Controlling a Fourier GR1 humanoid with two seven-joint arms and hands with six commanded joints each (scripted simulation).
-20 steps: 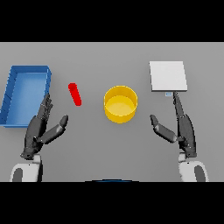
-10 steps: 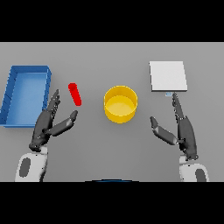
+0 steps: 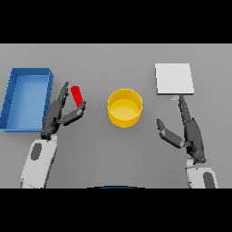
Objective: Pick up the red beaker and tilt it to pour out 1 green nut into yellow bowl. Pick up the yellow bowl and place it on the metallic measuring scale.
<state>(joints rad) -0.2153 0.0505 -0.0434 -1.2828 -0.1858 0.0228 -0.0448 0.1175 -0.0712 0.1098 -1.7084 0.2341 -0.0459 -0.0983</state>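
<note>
Now left hand (image 3: 58, 115) nearer red beaker (image 3: 77, 96)

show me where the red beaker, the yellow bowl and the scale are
red beaker (image 3: 77, 95), head view, middle of its side.
yellow bowl (image 3: 118, 119), head view, front of its outer wall.
scale (image 3: 174, 78), head view, centre of its top plate.

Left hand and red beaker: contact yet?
Cannot tell. In the head view the left hand is open around the red beaker, fingers on one side and thumb on the other, but overlap hides any gap or contact.
</note>
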